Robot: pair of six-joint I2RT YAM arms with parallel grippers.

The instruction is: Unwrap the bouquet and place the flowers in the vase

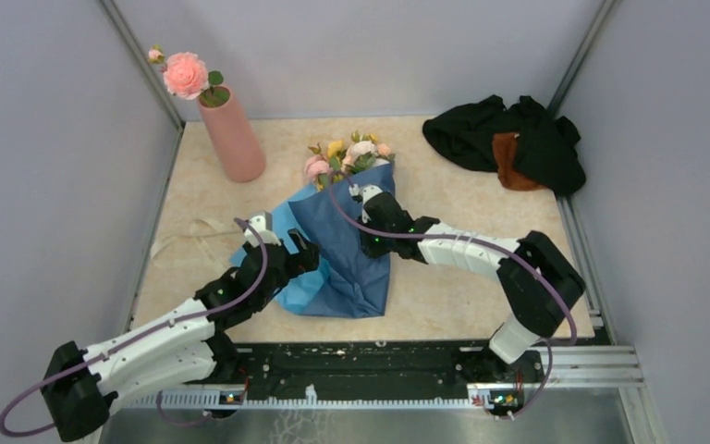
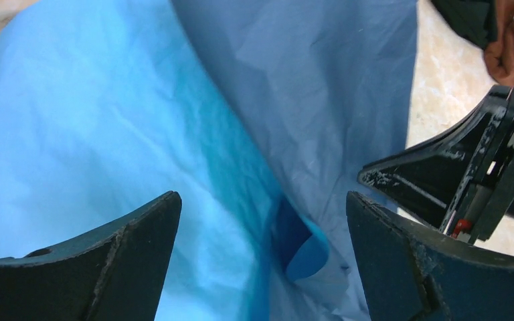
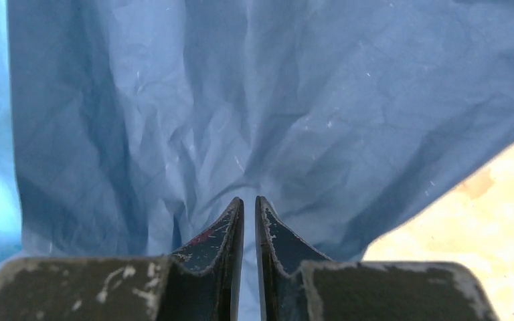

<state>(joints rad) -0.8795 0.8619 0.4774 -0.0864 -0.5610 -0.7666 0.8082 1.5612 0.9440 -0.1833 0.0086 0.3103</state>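
Where the two arms meet over the table [image 1: 444, 305], the bouquet [image 1: 342, 273] is shown lying beneath both grippers, with its blue wrapping paper [image 3: 254, 100] spread loosely around it. The left gripper [image 2: 262, 200] is held with its jaws spread wide above the lighter blue sheet. Nothing is caught between them, and whether the tips touch the paper cannot be told. Close by on its right, the right gripper [image 3: 249, 200] is seen with its jaws pressed almost together. The darker sheet is drawn into creases that converge on the tips, so a fold of the wrapping paper is pinched there. Just beyond the right gripper's tips, the flowers [image 1: 351, 153] are seen at the wide end of the wrapper, their pink, yellow and white heads lying within the paper. The vase [image 1: 233, 139] is stood upright well beyond and to the left of the left gripper, apart from the bouquet, and a large pink rose [image 1: 186, 74] is held in it. A black and brown cloth heap [image 1: 508, 143] is seen well to the right of the right gripper, at the far edge.
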